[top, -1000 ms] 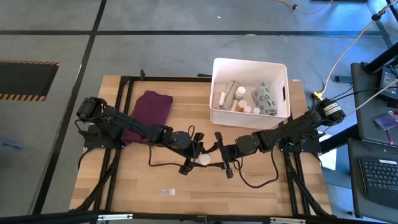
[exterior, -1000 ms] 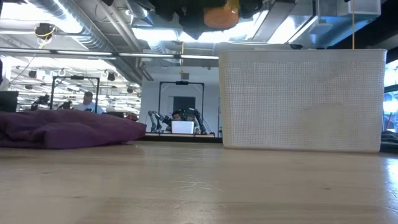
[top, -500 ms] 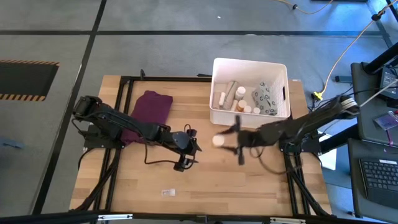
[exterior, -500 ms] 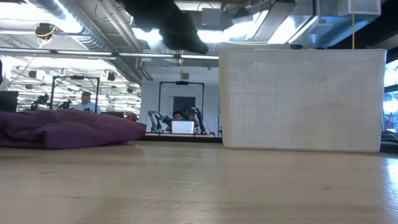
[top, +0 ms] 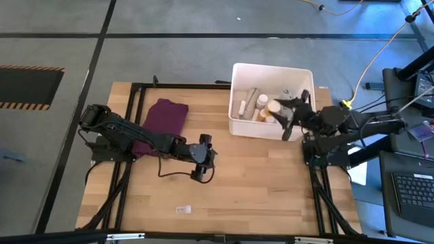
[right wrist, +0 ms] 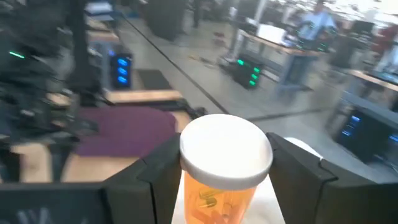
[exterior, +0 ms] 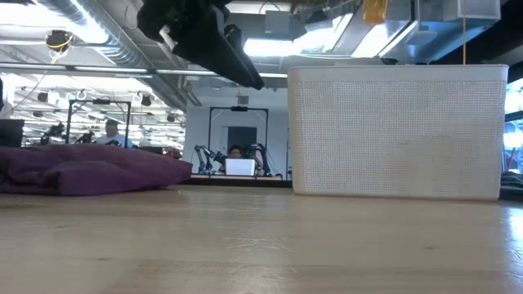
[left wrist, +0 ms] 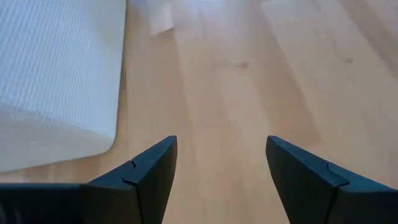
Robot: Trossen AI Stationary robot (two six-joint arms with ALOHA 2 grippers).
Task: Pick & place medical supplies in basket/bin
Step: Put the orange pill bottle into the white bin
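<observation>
An orange pill bottle with a white cap point(right wrist: 225, 155) sits between the fingers of my right gripper point(top: 283, 115), which is shut on it above the white bin point(top: 234, 102). The bin stands at the table's far right and holds several small white and grey supplies point(top: 261, 105). My left gripper point(top: 205, 154) hangs open over the middle of the table with nothing between its fingers point(left wrist: 149, 174). In the low view it shows dark at the top left point(exterior: 233, 61). My right gripper pinches the bottle's orange body point(right wrist: 193, 190), just under the white cap, between its two fingers point(right wrist: 158, 171). The fingers come nearly level from the table's right side. The bottle is lifted clear, over the bin's open top point(top: 274, 107).
A purple folded cloth point(top: 161, 120) lies at the far left of the table. A small white scrap point(top: 182, 209) lies near the front edge. Bare wood lies between the left gripper and the bin's wall point(left wrist: 56, 74).
My right gripper has risen from the middle of the table and swung toward the far right with the bottle, ending over the bin and tipping up to nearly level. My left gripper has drawn back a little toward the left and tipped.
</observation>
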